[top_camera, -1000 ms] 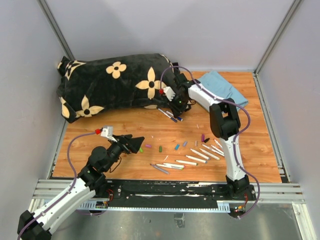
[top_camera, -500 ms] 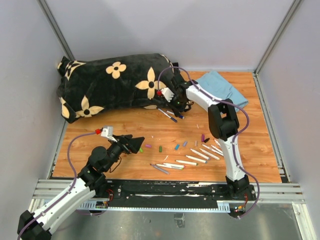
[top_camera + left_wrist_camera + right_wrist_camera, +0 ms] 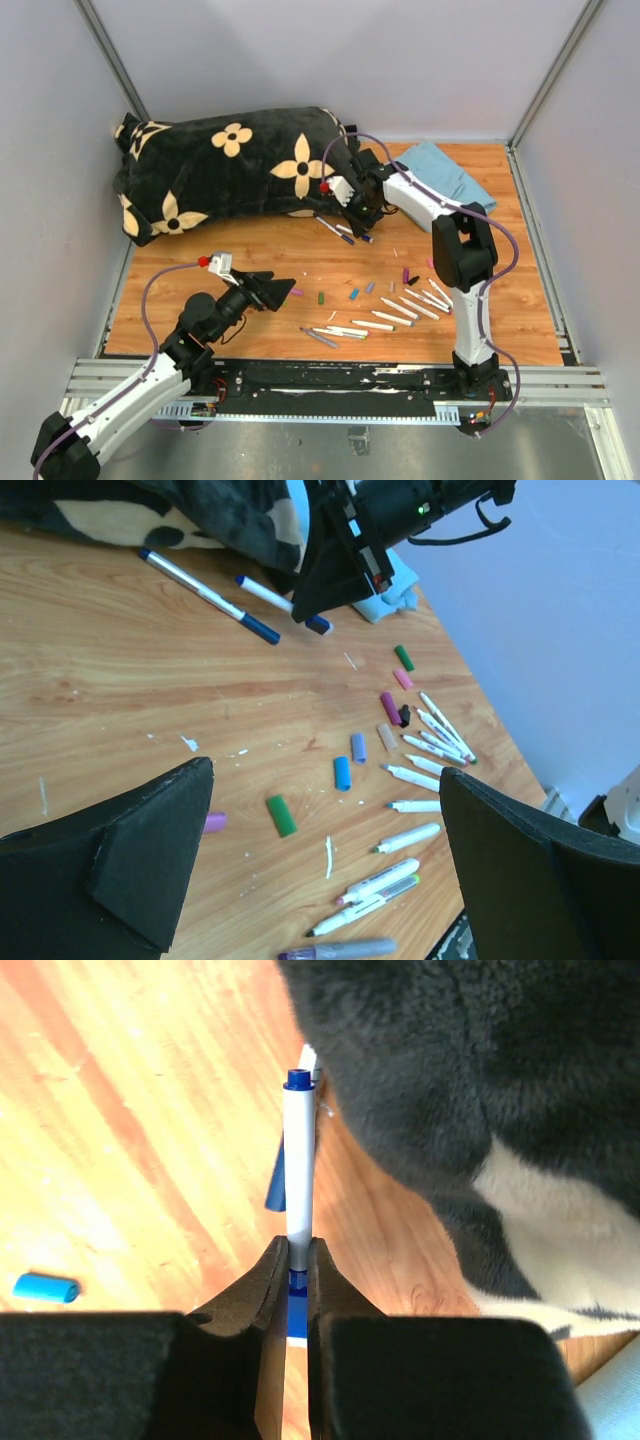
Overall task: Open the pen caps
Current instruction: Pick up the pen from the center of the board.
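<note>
since a second ago the right gripper has clamped shut and its elbow has swung a little toward the right edge of the worktop, while the left gripper has crept slightly toward the middle. right jaws are now clenched on a white pen just above the far side of the worktop, just beside the black flowered pouch. the pinch sits where the barrel meets its blue cap, which is not off yet. a second pen with a dark blue cap lies just beside it, also closed. left jaws are spread wide with nothing between them, hovering over the near left part of the worktop, close to a loose purple cap.

most of the work looks done. loose pen caps are strewn from the middle toward the right edge, among them a green cap and a pink cap, and a row of bare-tipped pens lies toward the near right corner. what is left, i judge, is the held pen, its neighbour by the pouch, and perhaps a greyish pen at the near edge, whose end i cannot make out.
</note>
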You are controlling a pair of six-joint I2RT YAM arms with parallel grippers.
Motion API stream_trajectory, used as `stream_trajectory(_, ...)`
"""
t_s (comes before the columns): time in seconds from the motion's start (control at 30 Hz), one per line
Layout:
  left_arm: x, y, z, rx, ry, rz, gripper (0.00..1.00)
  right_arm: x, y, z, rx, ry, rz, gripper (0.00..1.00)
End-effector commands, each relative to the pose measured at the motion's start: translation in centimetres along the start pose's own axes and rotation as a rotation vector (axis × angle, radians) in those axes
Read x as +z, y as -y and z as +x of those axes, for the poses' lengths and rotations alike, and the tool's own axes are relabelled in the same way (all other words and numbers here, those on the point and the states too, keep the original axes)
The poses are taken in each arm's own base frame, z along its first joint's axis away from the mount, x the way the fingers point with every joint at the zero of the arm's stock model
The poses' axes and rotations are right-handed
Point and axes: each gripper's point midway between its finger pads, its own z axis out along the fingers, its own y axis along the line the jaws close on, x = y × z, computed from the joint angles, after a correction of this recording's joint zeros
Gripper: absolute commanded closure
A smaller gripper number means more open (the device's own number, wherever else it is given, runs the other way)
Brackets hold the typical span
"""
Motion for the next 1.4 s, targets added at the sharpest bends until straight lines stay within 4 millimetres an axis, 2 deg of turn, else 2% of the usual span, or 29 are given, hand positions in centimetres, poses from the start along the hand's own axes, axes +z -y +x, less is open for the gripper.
stream_trajectory(0.0, 0.2, 2.0, -0.5, -0.016, 0.018, 0.102, 0.01, -2.4, -1.7, -1.6, -0.009, 0.098, -0.049, 0.99)
stream_trajectory(0.33, 0.1, 3.3, -1.2, -0.047, 0.053, 0.17, 0.01, -5.2, -5.5, -2.7, 0.057, 0.195, -0.213, 0.99)
stream_trajectory(0.4, 0.1, 3.5, -1.5, -0.052, 0.065, 0.178, 0.01, -6.8, -6.4, -3.3, 0.06, 0.233, -0.233, 0.99)
stream_trajectory(0.6, 0.3, 4.0, -1.9, -0.089, 0.089, 0.203, 0.01, -8.4, -9.6, -3.9, 0.119, 0.307, -0.369, 0.99)
stream_trajectory(0.93, 0.9, 5.2, -1.8, -0.145, 0.069, 0.256, 0.01, -9.0, -12.9, -5.4, 0.221, 0.431, -0.582, 0.99)
stream_trajectory(1.13, 1.3, 4.9, -1.9, -0.17, 0.075, 0.238, 0.01, -9.2, -13.8, -5.5, 0.228, 0.457, -0.638, 0.99)
stream_trajectory(1.37, 2.0, 4.9, -3.1, -0.233, 0.127, 0.216, 0.01, -9.6, -14.4, -5.6, 0.227, 0.478, -0.669, 0.99)
